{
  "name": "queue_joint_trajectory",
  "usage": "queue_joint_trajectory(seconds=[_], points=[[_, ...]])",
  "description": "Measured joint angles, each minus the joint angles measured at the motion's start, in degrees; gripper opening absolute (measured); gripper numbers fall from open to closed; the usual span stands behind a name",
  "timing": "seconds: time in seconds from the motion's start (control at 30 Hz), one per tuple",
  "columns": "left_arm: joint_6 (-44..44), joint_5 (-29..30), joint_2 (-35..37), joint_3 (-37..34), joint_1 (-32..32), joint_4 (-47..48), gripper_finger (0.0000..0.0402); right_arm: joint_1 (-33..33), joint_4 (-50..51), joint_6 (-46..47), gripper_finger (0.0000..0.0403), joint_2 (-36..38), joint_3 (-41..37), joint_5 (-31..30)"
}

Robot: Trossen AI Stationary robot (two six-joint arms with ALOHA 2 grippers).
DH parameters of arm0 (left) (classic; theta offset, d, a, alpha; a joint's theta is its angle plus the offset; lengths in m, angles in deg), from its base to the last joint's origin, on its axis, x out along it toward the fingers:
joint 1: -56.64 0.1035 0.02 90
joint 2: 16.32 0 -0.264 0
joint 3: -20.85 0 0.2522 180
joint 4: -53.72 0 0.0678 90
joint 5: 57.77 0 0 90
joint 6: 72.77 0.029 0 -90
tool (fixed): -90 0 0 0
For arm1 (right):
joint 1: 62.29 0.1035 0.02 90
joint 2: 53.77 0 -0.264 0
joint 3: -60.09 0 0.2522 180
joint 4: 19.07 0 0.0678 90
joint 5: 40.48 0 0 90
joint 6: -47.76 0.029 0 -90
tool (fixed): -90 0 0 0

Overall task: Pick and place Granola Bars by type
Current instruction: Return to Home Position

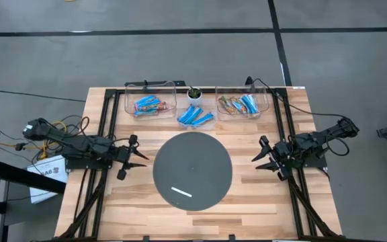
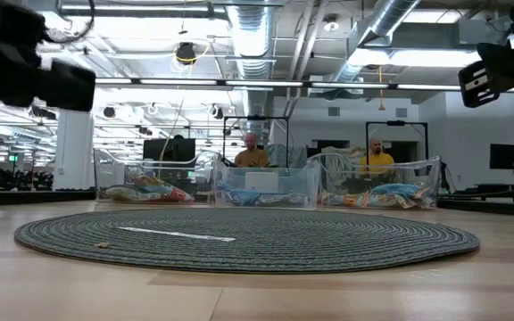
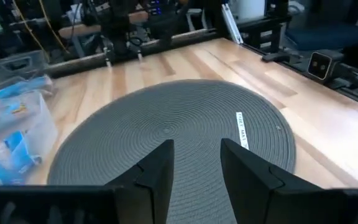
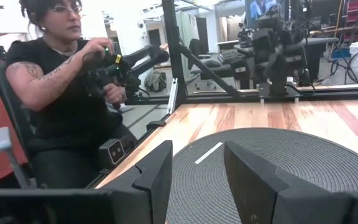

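I have the wooden table (image 1: 261,208) in full view from above, with the round grey woven mat (image 1: 200,161) lying at its middle. Both arms are raised at the table's sides. The left gripper (image 1: 140,156) hovers just off the mat's left edge and the right gripper (image 1: 257,158) just off its right edge, each pointing inward. Each wrist camera shows a clear gap between its fingers, so both stand moderately wide and carry nothing.

Along the far edge, the left bin (image 1: 130,94) and the right bin (image 1: 267,101) are well apart from both grippers. At table height I also make out a middle bin (image 2: 230,187) between them. The granola bars (image 1: 146,105) are all back there. Blue ones with red marks are in the left bin, bright blue ones in the middle, and tan, orange-marked ones beside blue ones in the right bin.

A white strip (image 1: 181,192) lies on the mat's near part. Past the right gripper's fingers, a person (image 4: 55,93) sits beside the table gripping a dark handle.
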Motion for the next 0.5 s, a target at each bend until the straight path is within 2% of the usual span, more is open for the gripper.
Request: queue_joint_trajectory(seconds=[0.17, 0.5], points=[[-0.85, -1.90, 7.21, 0.04, 0.08, 1.73, 0.0126, -0.01, 0.00, 0.00, 0.0139, 0.00, 0.00, 0.02], [1.01, -1.67, 14.24, 0.04, 3.47, 1.72, 0.0126, 0.00, 0.00, 0.00, 0.0139, 0.01, 0.00, 0.00]])
